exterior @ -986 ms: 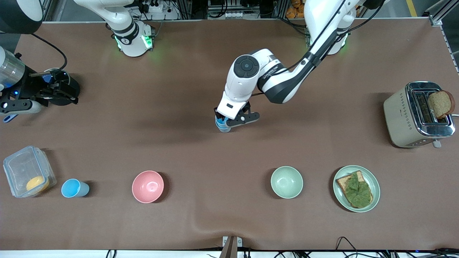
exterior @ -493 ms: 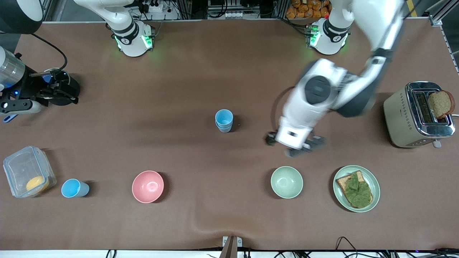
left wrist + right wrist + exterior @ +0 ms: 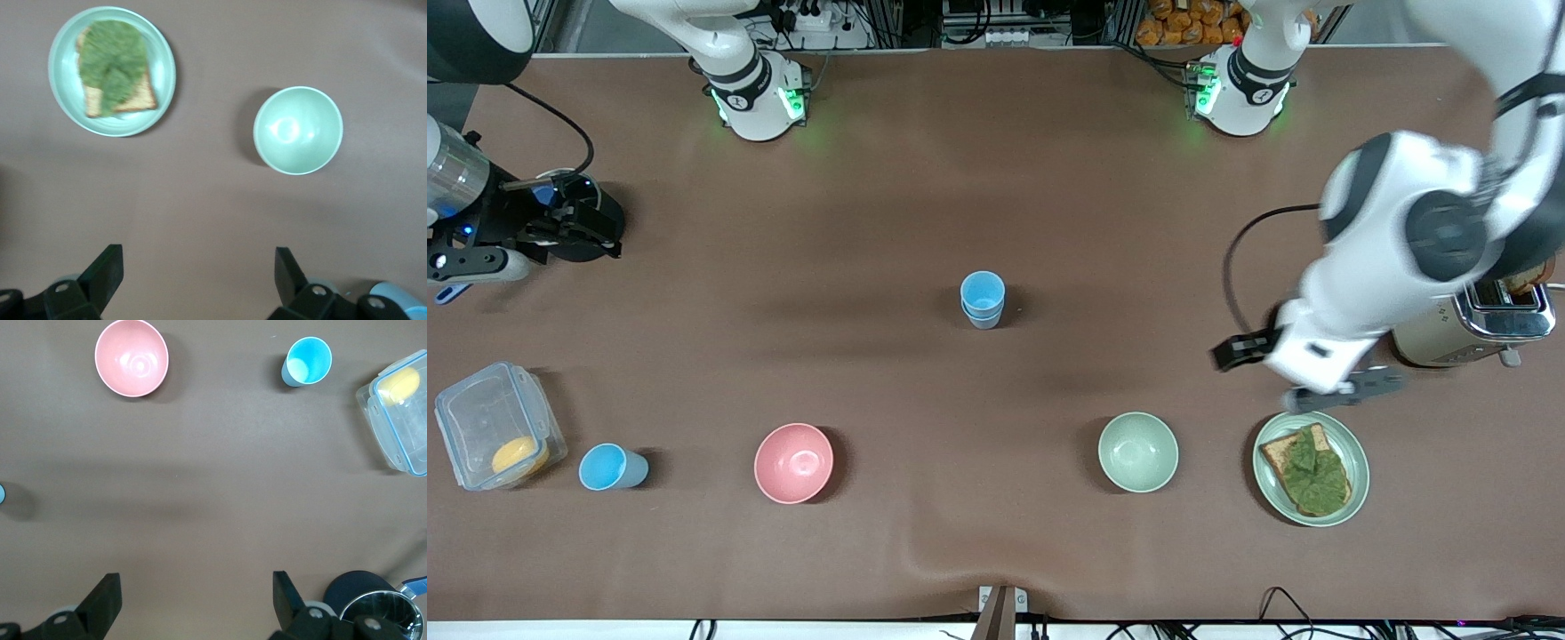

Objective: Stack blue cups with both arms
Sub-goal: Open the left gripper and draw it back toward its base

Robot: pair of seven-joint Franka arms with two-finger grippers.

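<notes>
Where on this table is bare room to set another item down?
Free: the wide strip between the stacked blue cups and the pink bowl; also between pink bowl and green bowl. Crowded: by the plate and toaster, where the open left gripper hangs.

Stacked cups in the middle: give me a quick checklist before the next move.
1. Stacked cups upright, one nested in the other, mid-table: ok.
2. Left gripper free of the stack, open and empty, over bare table beside the plate: ok.
3. Right gripper open and empty, waiting at the right arm's end of the table: ok.
4. A third blue cup stands unstacked between the pink bowl and the plastic box: not ok.
5. Stack fully seated: cannot tell.
</notes>
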